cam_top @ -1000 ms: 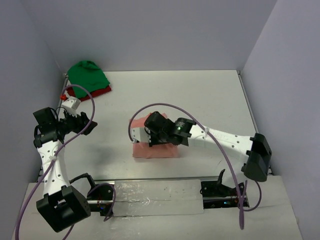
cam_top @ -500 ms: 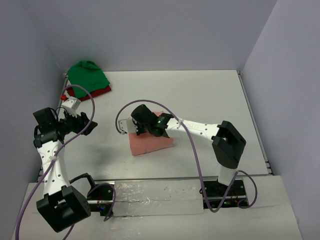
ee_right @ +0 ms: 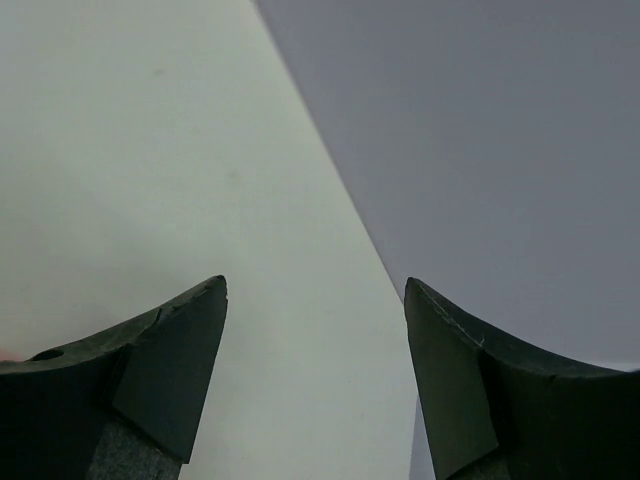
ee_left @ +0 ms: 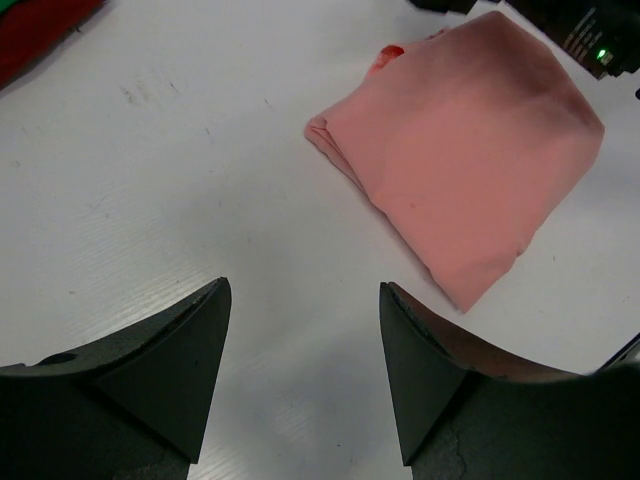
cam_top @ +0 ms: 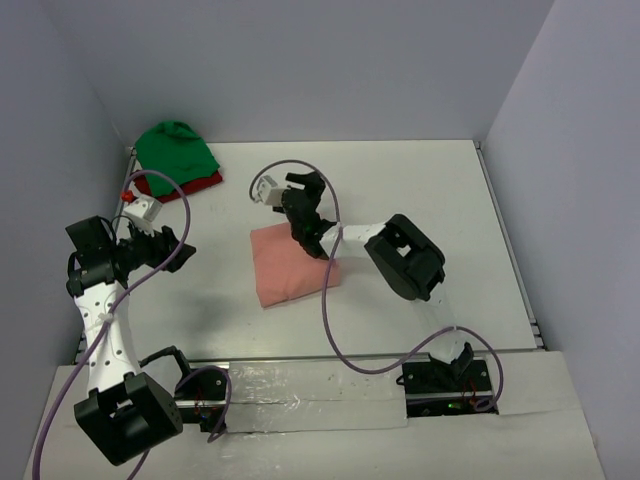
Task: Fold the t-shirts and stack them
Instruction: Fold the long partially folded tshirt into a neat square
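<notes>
The salmon-pink t-shirt (cam_top: 289, 266) lies folded in a flat packet near the table's middle; the left wrist view has it (ee_left: 470, 160) ahead and to the right. My right gripper (cam_top: 306, 184) hovers just past the packet's far edge, open and holding nothing; its wrist view (ee_right: 315, 290) shows only bare table and wall between the fingers. My left gripper (cam_top: 184, 245) stands open and empty (ee_left: 305, 300), well to the left of the packet. At the back left corner the bright green t-shirt (cam_top: 174, 150) rests bunched on the dark red one (cam_top: 200, 184).
Grey walls close in the white table (cam_top: 420, 200) on three sides. Purple cables loop from both arms over the table. A metal rail (cam_top: 310, 395) with the arm bases runs along the near edge.
My right gripper has opened and let go of the pink t-shirt, then swung toward the back. The packet has shifted left and turned slightly. The left arm has not moved.
</notes>
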Robot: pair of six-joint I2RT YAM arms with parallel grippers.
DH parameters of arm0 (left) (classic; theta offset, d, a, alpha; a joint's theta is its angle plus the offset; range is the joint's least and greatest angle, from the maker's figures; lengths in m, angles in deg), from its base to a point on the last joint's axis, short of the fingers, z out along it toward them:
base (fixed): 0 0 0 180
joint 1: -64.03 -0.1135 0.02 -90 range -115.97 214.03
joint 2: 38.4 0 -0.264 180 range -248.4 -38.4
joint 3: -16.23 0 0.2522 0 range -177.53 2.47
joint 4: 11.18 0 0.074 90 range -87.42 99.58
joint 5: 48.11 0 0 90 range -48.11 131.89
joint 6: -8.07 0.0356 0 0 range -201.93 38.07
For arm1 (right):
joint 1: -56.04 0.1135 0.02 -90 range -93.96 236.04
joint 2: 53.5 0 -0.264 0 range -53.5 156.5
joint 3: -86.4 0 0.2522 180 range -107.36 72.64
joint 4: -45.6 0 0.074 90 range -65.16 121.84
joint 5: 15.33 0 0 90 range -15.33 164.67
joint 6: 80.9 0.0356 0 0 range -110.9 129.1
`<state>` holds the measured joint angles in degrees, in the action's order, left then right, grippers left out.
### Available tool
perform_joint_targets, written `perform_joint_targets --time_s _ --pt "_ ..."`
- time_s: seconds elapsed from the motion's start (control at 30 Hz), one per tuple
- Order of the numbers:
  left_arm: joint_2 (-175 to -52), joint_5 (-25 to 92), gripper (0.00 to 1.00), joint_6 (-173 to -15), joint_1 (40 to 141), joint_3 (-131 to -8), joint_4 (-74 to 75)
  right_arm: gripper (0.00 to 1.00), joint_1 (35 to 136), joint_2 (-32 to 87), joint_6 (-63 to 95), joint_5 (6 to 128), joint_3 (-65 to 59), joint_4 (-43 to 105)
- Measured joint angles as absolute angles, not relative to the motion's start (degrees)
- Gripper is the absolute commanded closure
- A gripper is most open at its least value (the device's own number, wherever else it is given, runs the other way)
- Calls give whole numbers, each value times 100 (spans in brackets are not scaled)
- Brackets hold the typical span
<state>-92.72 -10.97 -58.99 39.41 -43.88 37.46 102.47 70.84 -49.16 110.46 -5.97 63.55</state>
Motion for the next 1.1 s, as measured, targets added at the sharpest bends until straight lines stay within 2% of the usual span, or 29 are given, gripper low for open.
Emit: perform_joint_targets --time_s 0.1,0.27,0.33,0.37,0.43,0.47,0.6,0.83,1.1 --pt "-9270 -1112 30 -5891 3932 -4388 3752 24 10162 6979 -4868 11494 -562 7089" --pt "-9268 -1121 30 -5891 3917 -4388 3752 27 10258 6144 -4435 11765 -296 7096" --pt "-9268 -1136 30 -5893 3917 -4388 3752 37 10285 5637 -4171 11739 -202 6836" --pt "-9266 -1153 30 -5891 3915 -4388 3754 43 10293 5307 -3878 11544 -202 6377" --pt "-9257 -1178 30 -5891 3910 -4388 3754 90 10285 4699 -3277 11087 -269 5404" --pt "-9251 -1193 30 -5893 3910 -4388 3754 100 10267 4424 -2925 10740 -416 4729" --pt "-9222 -1247 30 -5891 3889 -4388 3754 100 10186 4004 -1832 9594 -1142 3006" --pt "-9226 -1326 30 -5834 3873 -4388 3816 100 10164 4057 -956 8003 -1096 1015" --pt "-9342 -1464 30 -5657 3873 -4392 4034 100 10164 4653 -639 7328 -1115 14"
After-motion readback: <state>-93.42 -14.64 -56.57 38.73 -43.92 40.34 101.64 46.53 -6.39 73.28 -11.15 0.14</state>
